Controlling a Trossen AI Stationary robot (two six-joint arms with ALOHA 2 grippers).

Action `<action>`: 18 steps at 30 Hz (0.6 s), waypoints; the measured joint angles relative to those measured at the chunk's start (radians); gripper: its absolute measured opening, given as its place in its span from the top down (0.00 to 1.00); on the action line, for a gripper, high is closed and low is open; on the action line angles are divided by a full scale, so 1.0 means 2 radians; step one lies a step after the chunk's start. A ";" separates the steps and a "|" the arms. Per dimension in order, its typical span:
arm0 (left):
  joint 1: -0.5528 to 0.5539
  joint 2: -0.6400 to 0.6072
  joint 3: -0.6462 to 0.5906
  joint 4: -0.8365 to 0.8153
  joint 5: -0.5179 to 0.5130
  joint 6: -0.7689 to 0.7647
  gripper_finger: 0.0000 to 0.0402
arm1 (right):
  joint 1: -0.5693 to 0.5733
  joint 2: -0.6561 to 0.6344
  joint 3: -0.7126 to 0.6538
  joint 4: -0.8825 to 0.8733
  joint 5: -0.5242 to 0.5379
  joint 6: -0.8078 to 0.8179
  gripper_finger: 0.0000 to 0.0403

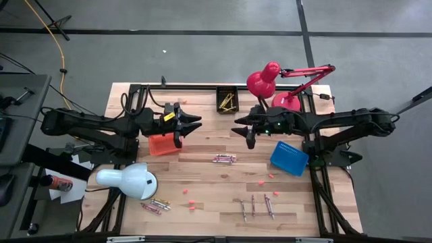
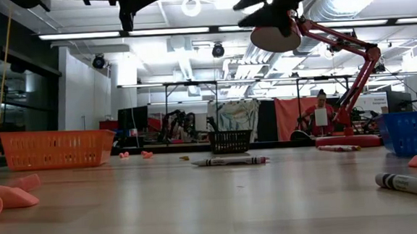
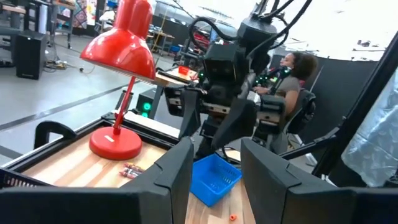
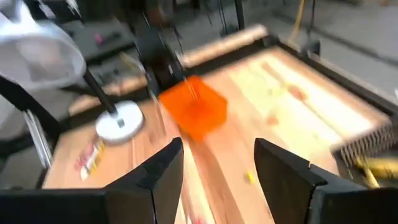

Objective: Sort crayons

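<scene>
Crayons lie flat on the wooden table (image 1: 202, 179) in groups: a purplish-red bunch (image 1: 224, 158) mid-table, also in the low view (image 2: 229, 161); several single ones (image 1: 256, 204) near the front edge; a small bunch (image 1: 155, 206) by the white lamp. Yellow crayons lie in a black basket (image 1: 227, 100) at the far edge. My left gripper (image 1: 192, 125) and my right gripper (image 1: 241, 131) face each other above the table's far half, both open with nothing between their fingers (image 3: 214, 152) (image 4: 217, 155).
An orange basket (image 1: 162, 144) stands under the left arm and a blue basket (image 1: 289, 157) under the right arm. A white lamp (image 1: 128, 181) stands front left, a red lamp (image 1: 270, 84) far right. Small pink crumbs (image 1: 189, 201) are scattered near the front.
</scene>
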 joint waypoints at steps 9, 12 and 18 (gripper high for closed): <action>0.000 0.000 0.000 -0.001 -0.001 -0.001 0.70 | 0.009 0.000 0.002 -0.366 0.056 0.230 0.53; 0.000 0.000 0.000 -0.001 -0.001 -0.001 0.70 | -0.008 0.000 -0.037 -0.418 0.070 0.323 0.53; 0.000 0.000 0.000 0.000 -0.014 -0.001 0.70 | -0.102 -0.007 -0.100 -0.405 0.077 0.366 0.53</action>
